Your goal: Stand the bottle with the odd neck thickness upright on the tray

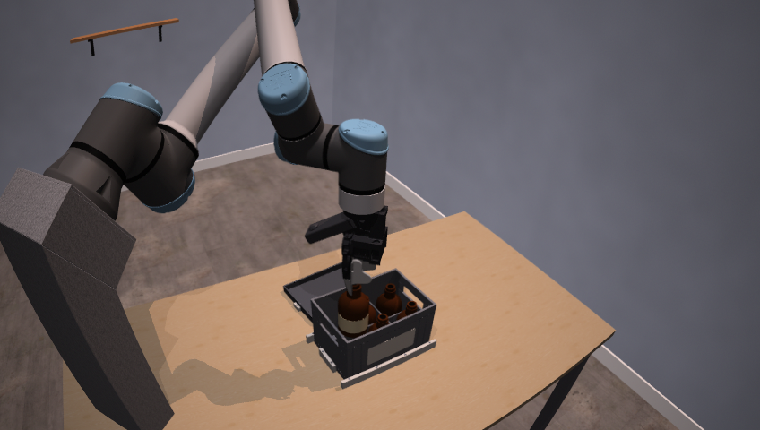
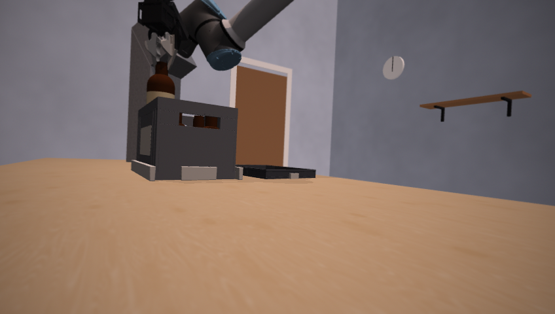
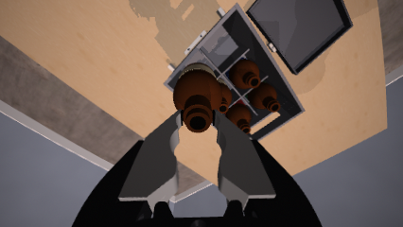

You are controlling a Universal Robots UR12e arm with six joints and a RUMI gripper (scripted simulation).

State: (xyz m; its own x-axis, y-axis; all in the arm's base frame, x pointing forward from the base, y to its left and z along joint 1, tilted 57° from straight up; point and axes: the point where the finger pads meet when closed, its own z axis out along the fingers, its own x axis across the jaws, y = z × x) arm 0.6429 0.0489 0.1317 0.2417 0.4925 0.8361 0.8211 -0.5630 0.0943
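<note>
My gripper (image 1: 352, 288) (image 2: 160, 62) (image 3: 198, 111) is shut on the neck of a brown bottle (image 1: 352, 305) (image 2: 160, 84) (image 3: 196, 89) with a cream label. This bottle hangs about upright over a corner compartment of the dark grey crate (image 1: 355, 357) (image 2: 194, 149) (image 3: 284, 79). Its shoulder and part of its label are above the rim; its lower end is hidden inside. Four other brown bottles stand lower in the crate, among them one (image 1: 390, 301) (image 3: 243, 72), and another (image 3: 265, 96). The black tray (image 1: 323, 283) (image 2: 280, 173) (image 3: 307, 28) lies flat beside the crate, with nothing on it.
Pale strips, one (image 1: 389, 363) (image 2: 143, 170) along the crate's labelled side, lie around the crate's foot. The crate's raised walls and thin dividers (image 3: 228, 68) surround the compartments. The table (image 1: 506, 298) (image 2: 272, 241) carries crate and tray. A wall shelf (image 1: 125, 30) (image 2: 475, 99) is far off.
</note>
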